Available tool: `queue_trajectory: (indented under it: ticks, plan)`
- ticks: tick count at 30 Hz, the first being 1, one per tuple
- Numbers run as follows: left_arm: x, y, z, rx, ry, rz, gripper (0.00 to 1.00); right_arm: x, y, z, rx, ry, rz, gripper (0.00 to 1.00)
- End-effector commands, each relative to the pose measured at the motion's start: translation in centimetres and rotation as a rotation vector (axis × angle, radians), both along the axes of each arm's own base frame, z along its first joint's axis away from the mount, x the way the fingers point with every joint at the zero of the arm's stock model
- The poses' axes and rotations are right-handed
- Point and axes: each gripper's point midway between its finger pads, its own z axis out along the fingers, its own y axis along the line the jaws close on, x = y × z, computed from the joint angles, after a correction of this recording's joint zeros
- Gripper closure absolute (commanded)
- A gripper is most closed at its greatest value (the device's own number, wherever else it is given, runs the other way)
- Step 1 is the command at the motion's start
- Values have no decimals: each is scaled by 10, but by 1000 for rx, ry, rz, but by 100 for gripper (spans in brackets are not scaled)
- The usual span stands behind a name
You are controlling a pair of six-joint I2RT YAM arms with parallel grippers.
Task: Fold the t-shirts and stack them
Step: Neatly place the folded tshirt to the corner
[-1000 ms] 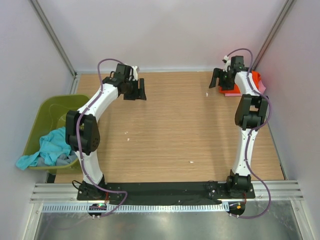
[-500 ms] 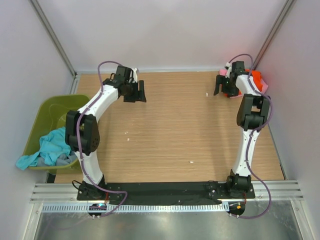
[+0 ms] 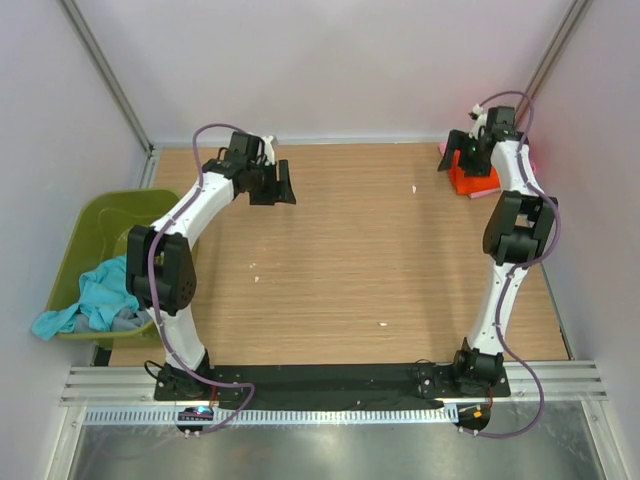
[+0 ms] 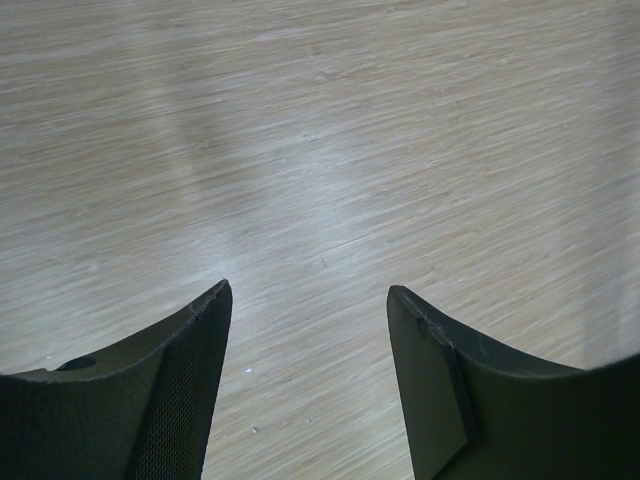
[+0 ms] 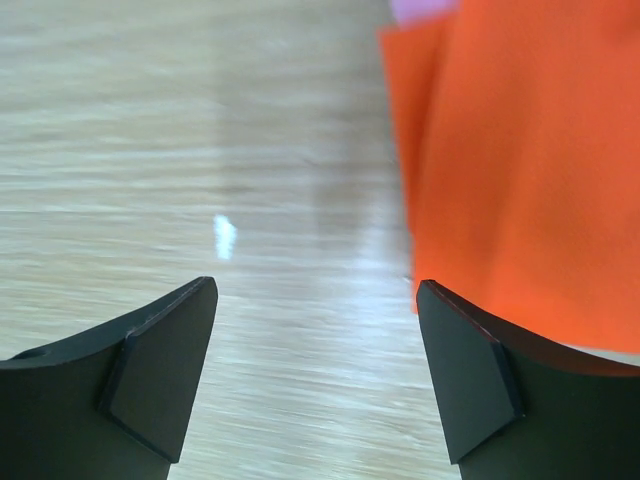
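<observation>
A folded bright orange t-shirt (image 3: 473, 181) lies on a pale pink one (image 3: 443, 149) at the table's back right corner. In the right wrist view the orange t-shirt (image 5: 530, 160) fills the upper right, with a sliver of the pink one (image 5: 420, 10) above it. My right gripper (image 3: 462, 152) hovers at the stack's left edge, open and empty (image 5: 317, 283). A crumpled teal t-shirt (image 3: 98, 297) hangs over the tub's rim. My left gripper (image 3: 275, 192) is open over bare wood at the back left (image 4: 310, 287).
The olive-green tub (image 3: 92, 216) stands off the table's left edge. Grey walls close in the table at the back and both sides. A few small white specks (image 3: 382, 324) lie on the wooden tabletop (image 3: 360, 250).
My right gripper has swung back and to the right, toward the corner, leaving more of the orange t-shirt uncovered. The left arm has hardly moved.
</observation>
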Motion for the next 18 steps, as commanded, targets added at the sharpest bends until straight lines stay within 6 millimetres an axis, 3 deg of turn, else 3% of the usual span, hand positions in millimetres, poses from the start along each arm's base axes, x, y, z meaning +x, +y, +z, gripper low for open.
queue_trajectory:
  ticks: [1, 4, 11, 15, 18]
  plan:
    - [8, -17, 28, -85, -55, -24, 36, 25, 29, 114, 43, -272, 66, 13]
    - [9, -20, 31, -86, -65, -31, 36, 28, 22, 116, 2, -286, 64, 12]
    - [3, -18, 29, -44, -80, -42, 35, 42, 5, 82, -13, -247, -6, 13]
    - [-2, -13, 29, -25, -83, -45, 35, 65, -21, 77, -50, -288, -92, 13]
    - [-2, -6, 30, 15, -107, -38, 36, 79, -46, 89, -139, -339, -162, 12]
